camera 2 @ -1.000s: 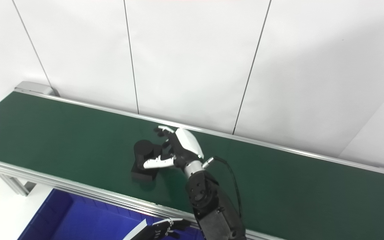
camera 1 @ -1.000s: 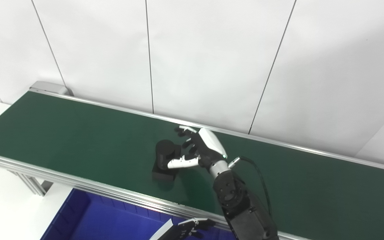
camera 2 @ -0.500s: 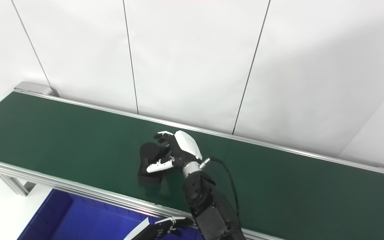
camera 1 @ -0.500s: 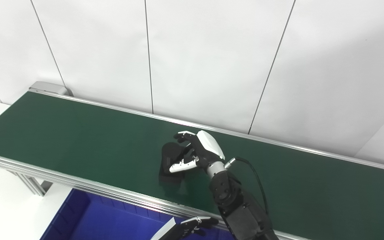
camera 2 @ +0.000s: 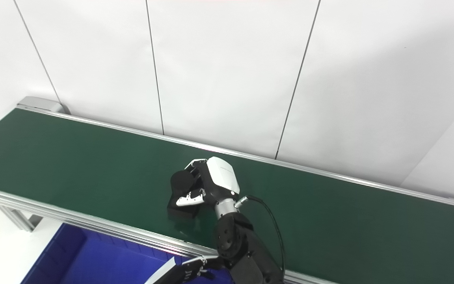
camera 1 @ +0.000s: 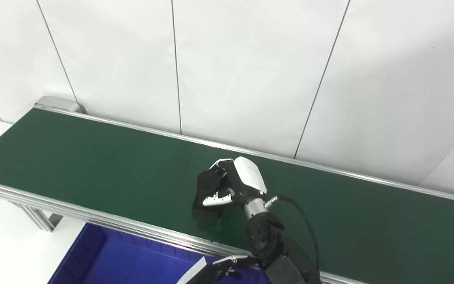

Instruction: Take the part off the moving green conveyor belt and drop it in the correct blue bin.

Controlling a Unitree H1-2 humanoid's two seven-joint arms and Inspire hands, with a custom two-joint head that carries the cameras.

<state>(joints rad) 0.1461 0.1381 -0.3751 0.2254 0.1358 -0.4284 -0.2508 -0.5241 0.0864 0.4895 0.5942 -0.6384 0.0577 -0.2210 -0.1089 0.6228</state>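
Part (camera 1: 208, 190), black, on green conveyor belt (camera 1: 93, 165): now enclosed by right robot hand (camera 1: 233, 184), open a second ago; grasp judged made, lift pending.

Your right hand (camera 1: 238, 182) is closing on the black part (camera 1: 208, 192): a second ago its fingers were spread beside the part, and now they are curling over its round top, with the thumb (camera 1: 215, 200) pressing across its near face. The part is riding along the green belt (camera 1: 93, 165) toward the right, and into the hand, which stays nearly in place.
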